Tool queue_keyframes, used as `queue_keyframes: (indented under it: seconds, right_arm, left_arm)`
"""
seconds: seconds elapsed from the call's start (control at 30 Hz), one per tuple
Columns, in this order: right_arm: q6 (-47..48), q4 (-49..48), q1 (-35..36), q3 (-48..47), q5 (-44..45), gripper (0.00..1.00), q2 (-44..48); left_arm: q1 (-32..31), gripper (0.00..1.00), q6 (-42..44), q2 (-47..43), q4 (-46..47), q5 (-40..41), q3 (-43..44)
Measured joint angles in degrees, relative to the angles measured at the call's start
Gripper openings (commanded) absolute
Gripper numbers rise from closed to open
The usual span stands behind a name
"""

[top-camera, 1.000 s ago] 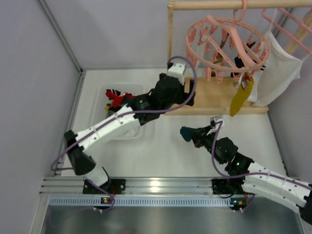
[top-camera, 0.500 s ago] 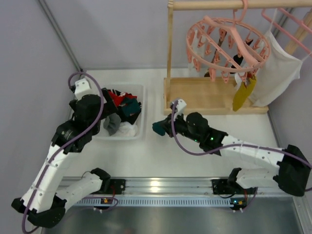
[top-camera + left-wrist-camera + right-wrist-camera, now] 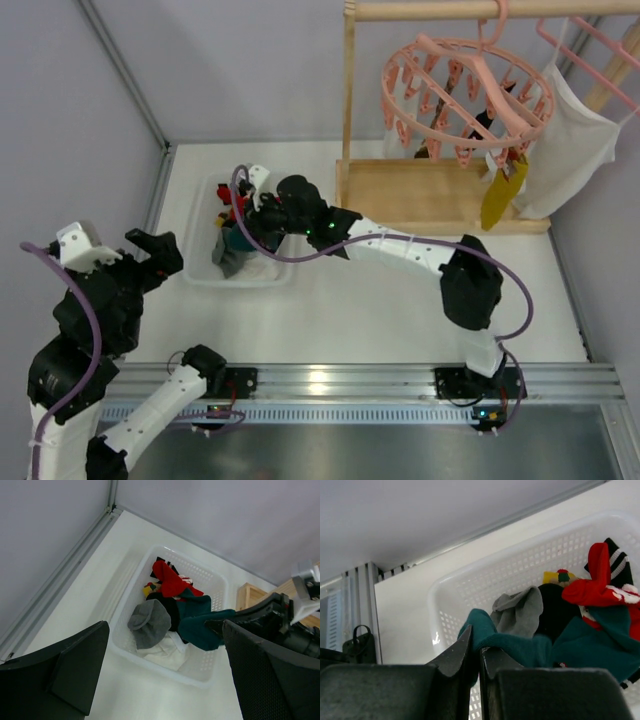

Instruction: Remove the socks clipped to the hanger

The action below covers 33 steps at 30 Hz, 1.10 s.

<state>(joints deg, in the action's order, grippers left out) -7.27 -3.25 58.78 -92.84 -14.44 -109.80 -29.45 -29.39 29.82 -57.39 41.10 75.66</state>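
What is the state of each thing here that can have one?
right fingers: shut on the teal sock
teal sock: held over the basket
basket: holds several socks
left fingers: open, empty
mustard sock: clipped to the ring hanger
ring hanger: hanging from the wooden rod

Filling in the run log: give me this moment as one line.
right gripper: shut on teal sock, over basket | left gripper: open, empty | hanger: mustard sock clipped

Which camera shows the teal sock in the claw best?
Left wrist view: the teal sock shows nearly whole over the basket. Right wrist view: partly hidden by the right claw. Top view: just a sliver.
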Motion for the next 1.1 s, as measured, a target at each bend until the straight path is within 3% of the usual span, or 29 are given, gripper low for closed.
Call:
queue_keyframes:
  seconds: [0.07, 0.17, 0.33, 0.43, 0.53, 0.67, 0.9, 1.1]
  right_arm:
    - [0.6, 2.8, 0.0, -6.9, -0.8, 0.09, -5.2]
    - [0.8, 5.6, 0.0, -13.7, -1.3, 0.72, -10.8]
    - [1.0, 9.7, 0.0, -14.8, -0.9, 0.90, -12.6]
    - [1.1, 9.8, -0.1, -12.9, 0.4, 0.91, -10.9]
    - [0.7, 10.2, -0.7, -4.9, 2.3, 0.93, -4.5]
    - [0.2, 9.8, -2.5, 13.4, 7.6, 0.96, 13.8]
    - [-1.5, 13.2, -5.6, 34.4, 20.3, 0.96, 43.1]
    - [-5.5, 21.1, -13.9, 46.4, 32.0, 0.99, 59.2]
  left_arm:
    - [0.0, 0.98, 0.7, -1.3, -0.1, 0.7, -0.5]
    - [0.0, 0.98, 1.7, -1.9, -0.3, 1.2, -1.8]
    - [0.0, 0.98, 2.3, -1.8, -0.7, 1.7, -4.7]
    - [0.0, 0.98, 2.3, -1.7, -0.9, 1.6, -5.9]
    - [0.0, 0.98, 2.1, -1.5, -0.6, 1.0, -7.3]
    - [0.0, 0.98, 2.8, -1.5, 1.9, -4.1, -11.4]
    - [0.0, 0.98, 4.5, -0.2, 8.3, -17.6, -18.2]
    - [0.0, 0.98, 5.4, 4.8, 11.2, -25.7, -21.7]
